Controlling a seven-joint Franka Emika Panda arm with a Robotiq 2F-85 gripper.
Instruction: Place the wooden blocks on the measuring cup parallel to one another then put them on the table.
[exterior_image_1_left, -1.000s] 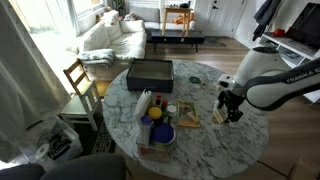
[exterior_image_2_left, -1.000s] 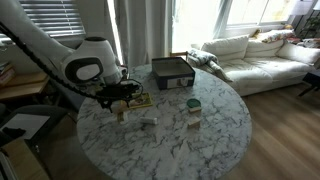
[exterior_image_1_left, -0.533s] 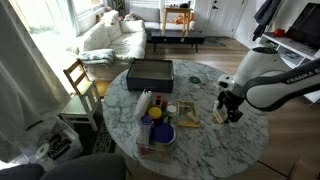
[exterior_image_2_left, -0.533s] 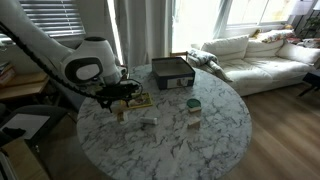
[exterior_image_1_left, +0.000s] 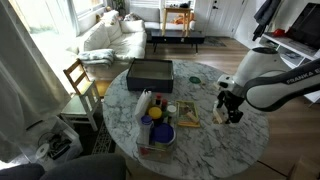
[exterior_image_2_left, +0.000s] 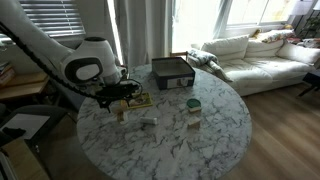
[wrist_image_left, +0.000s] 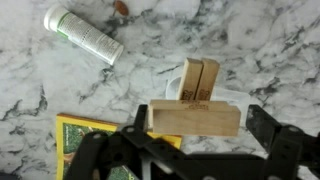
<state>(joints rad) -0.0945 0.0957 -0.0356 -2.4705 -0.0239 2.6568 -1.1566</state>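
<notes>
In the wrist view my gripper (wrist_image_left: 197, 126) is open around a pale wooden block (wrist_image_left: 195, 117), crosswise just above the marbled table (wrist_image_left: 270, 40). Just beyond it, two more wooden blocks (wrist_image_left: 198, 80) lie side by side, parallel, on a white measuring cup (wrist_image_left: 174, 88). In both exterior views the gripper (exterior_image_1_left: 230, 108) (exterior_image_2_left: 120, 100) hangs low over the table's edge region (exterior_image_1_left: 205, 145) (exterior_image_2_left: 200, 135); the pale blocks can be made out beneath it.
A white-and-green bottle (wrist_image_left: 83, 35) lies on the table, and a yellow-green packet (wrist_image_left: 85, 150) sits beside the gripper. A black box (exterior_image_1_left: 150, 72) (exterior_image_2_left: 172, 72), a blue bowl (exterior_image_1_left: 158, 133) and a small green-topped cup (exterior_image_2_left: 193, 105) stand on the table. A wooden chair (exterior_image_1_left: 80, 80) stands beside it.
</notes>
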